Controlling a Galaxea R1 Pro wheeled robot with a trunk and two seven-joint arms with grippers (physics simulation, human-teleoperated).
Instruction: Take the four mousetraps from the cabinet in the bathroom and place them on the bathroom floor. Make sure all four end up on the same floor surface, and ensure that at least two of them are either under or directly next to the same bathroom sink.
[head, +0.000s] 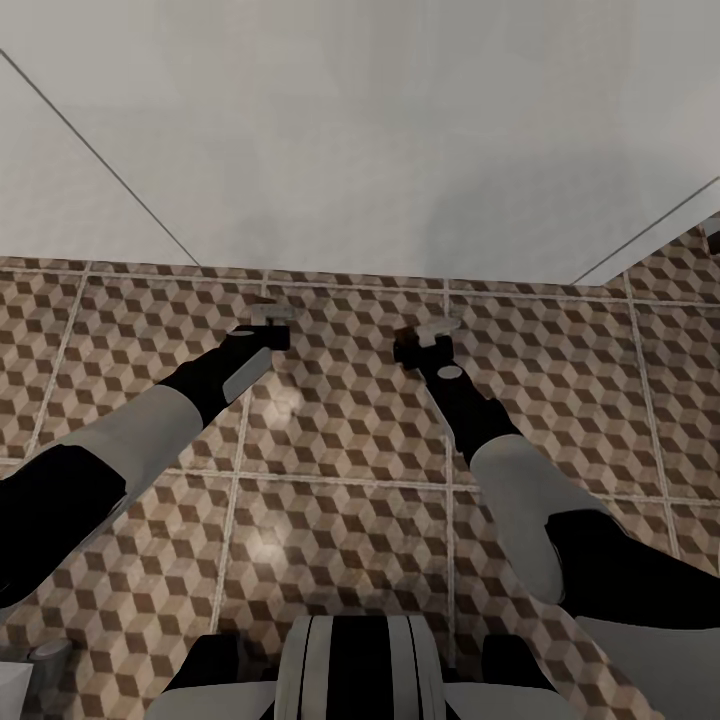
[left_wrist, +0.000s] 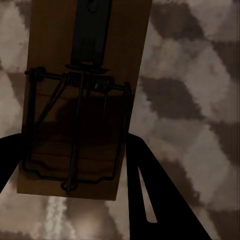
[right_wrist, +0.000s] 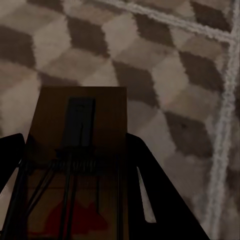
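— Left claw (head: 268, 322) out over the bathroom floor (head: 340, 500), near the pale wall (head: 380, 130). What's it got?

— A mousetrap (left_wrist: 82, 95), pinched between its dark fingers (left_wrist: 150, 200). Up close from the left wrist you see the brown wooden board with its black wire frame and spring bar, the cube-pattern tiles behind it.

— And the right claw (head: 432, 338)?

— Same story, just beside the left one and equally near the wall. It's clamped on a second mousetrap (right_wrist: 80, 145): the board sits between the two fingers (right_wrist: 155, 200), wire parts and a red mark near the wrist end.

— Touching the floor, either of them?

— Can't tell from these angles. From the head camera both arms reach forward over the tiles, the traps themselves too small to make out there.
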